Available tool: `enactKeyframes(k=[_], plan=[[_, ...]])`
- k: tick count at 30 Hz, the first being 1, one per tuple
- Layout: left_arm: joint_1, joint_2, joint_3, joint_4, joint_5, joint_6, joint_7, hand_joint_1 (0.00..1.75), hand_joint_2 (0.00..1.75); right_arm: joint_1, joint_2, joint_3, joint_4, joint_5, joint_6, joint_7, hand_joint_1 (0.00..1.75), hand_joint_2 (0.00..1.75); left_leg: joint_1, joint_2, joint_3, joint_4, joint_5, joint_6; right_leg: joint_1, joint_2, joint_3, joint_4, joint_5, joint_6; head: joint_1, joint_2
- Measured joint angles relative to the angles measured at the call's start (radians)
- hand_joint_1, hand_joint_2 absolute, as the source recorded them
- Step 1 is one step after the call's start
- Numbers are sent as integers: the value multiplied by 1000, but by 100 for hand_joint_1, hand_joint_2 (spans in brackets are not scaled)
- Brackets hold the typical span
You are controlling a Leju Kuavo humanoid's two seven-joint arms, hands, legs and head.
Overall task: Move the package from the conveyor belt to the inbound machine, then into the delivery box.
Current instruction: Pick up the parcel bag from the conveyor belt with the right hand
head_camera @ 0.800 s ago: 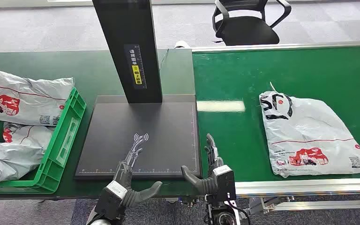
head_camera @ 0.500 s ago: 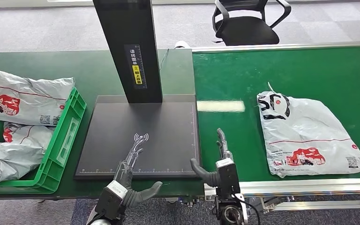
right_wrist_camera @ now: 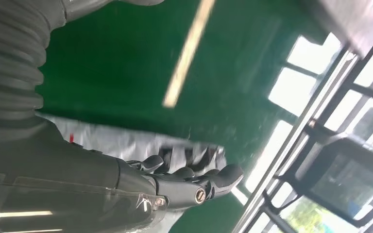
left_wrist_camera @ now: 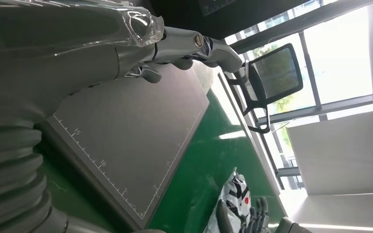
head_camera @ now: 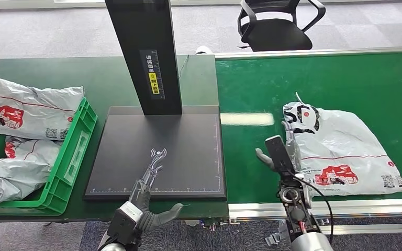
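The right hand, fingers spread and empty, has been brought from the belt's near edge to the package, which lies on the conveyor belt; a grasp appears imminent. The left hand is held open over the inbound machine.

Bare belt lies open left of and beyond the package. The scanner plate is bare; its post blocks the far side.
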Motion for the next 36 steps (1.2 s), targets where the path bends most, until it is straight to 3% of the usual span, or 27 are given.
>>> enactKeyframes(k=[6,9,15,19,23,29,32,36], plan=[[-1,1,-1,2,2,0,-1,0,175,-79,-47,-34,133,12,-12,7,0,175,1,0,-1,0,0,0,1,0,-1,0,0,0,0,0],[-1,1,-2,2,5,0,-2,0,175,-102,-58,-38,175,46,-27,53,0,175,1,0,-1,0,0,0,1,0,-1,0,0,0,0,0],[1,3,-2,0,15,0,-10,0,175,-207,-107,-37,273,235,-69,300,0,175,-1,0,-2,0,0,0,0,0,0,0,0,0,0,0],[10,4,-1,-9,21,-1,-10,0,175,-272,-123,-8,315,384,-88,414,0,175,-1,0,-1,0,0,0,0,0,-1,0,1,0,0,0],[24,4,1,-23,23,0,-10,0,175,-312,-125,41,345,496,-82,507,0,175,0,-1,-2,0,0,0,0,0,-1,1,0,0,0,0],[52,4,3,-60,28,8,-3,0,175,-334,-124,170,379,724,-83,752,0,175,0,-1,-2,0,0,0,0,-1,-1,0,0,0,0,0],[64,4,3,-77,28,11,6,0,175,-339,-124,210,393,735,-27,808,0,175,0,-2,-2,0,0,0,0,-1,-1,0,0,0,0,0],[69,4,3,-84,28,11,8,0,175,-338,-125,214,411,700,128,847,0,175,0,-2,-2,0,0,0,0,-1,-1,0,0,0,0,0]])
